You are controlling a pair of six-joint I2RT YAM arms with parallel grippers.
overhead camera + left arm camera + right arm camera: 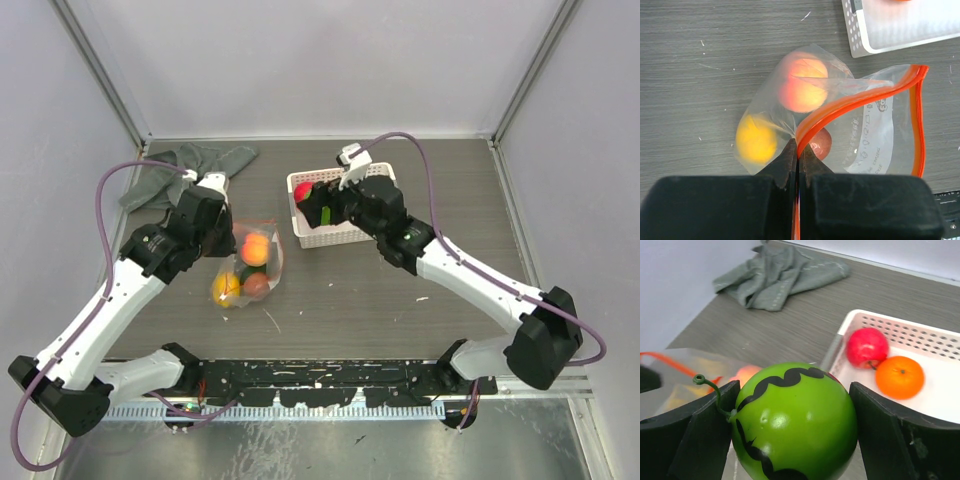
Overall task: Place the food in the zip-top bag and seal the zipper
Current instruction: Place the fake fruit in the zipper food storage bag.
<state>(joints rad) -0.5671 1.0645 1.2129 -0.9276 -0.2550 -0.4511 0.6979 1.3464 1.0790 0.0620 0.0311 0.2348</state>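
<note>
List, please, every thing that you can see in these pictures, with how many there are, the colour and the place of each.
zip-top bag: one, clear, on the table left of the basket, mouth open
zipper: one, orange-red, along the bag's mouth
fruits in the bag: four seen, one peach, one yellow, one dark reddish-brown, one dark green
basket: one, white, middle of the table, far half
fruits in the basket: two, red and orange
green fruit: one, black stripes, between the right gripper's fingers
cloth: one, grey, far left corner
table: one, dark wood-grain
left gripper: shut on the zipper
right gripper: closed around the green fruit
</note>
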